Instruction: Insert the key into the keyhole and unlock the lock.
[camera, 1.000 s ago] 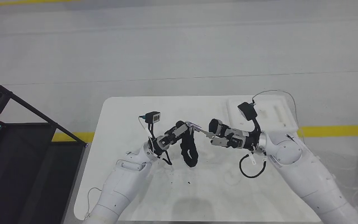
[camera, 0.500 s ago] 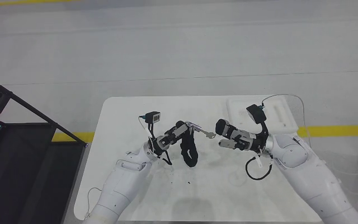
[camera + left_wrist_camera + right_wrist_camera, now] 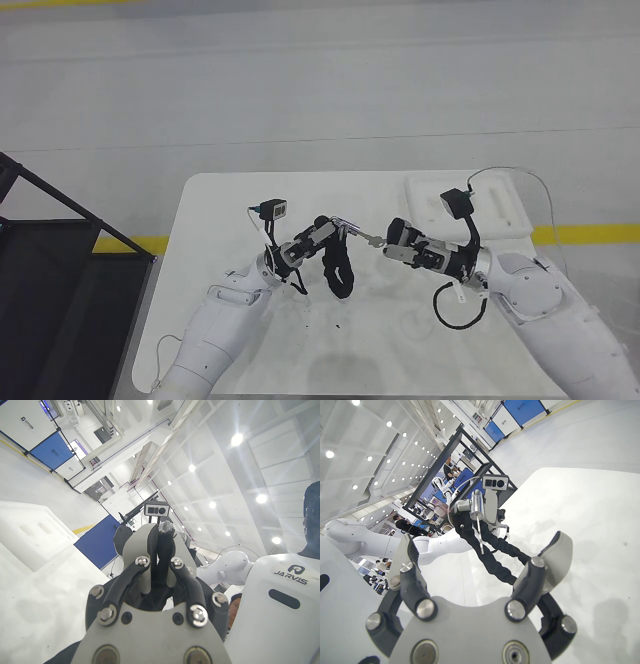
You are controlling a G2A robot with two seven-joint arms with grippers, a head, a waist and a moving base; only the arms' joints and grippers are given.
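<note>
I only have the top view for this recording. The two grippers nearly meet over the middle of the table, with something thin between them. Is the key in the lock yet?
Observer: Yes. In the right wrist view the key sticks straight out of the end face of the silver lock cylinder.
Operator: Is the right gripper holding it?
Observer: No. The right gripper has its fingers spread wide, and neither touches the key.
Operator: What is the left one gripping?
Observer: The left gripper is shut on the lock's black cable, with the cylinder's silver end poking out past its fingertips.
</note>
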